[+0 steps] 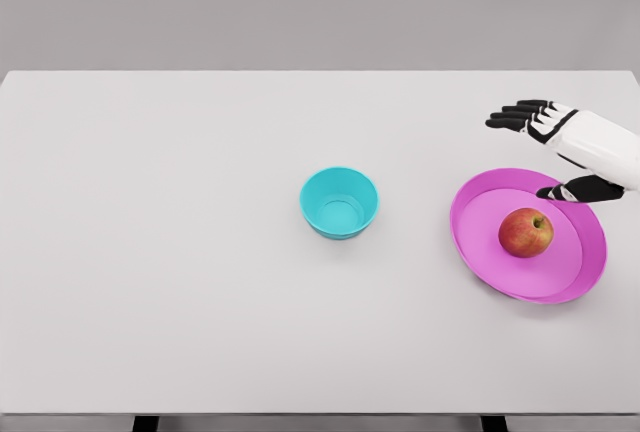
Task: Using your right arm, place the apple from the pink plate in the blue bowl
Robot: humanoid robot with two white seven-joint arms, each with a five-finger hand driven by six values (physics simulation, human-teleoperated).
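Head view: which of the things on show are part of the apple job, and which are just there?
Part of the job:
- apple, lying on the pink plate
- pink plate
- blue bowl, nothing in it
- right hand, open, above the plate's far edge

Just there:
- white table, which carries everything
- nothing else lying about; left arm out of view

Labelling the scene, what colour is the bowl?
The bowl is turquoise blue, plain with no pattern, seen best in the head view.
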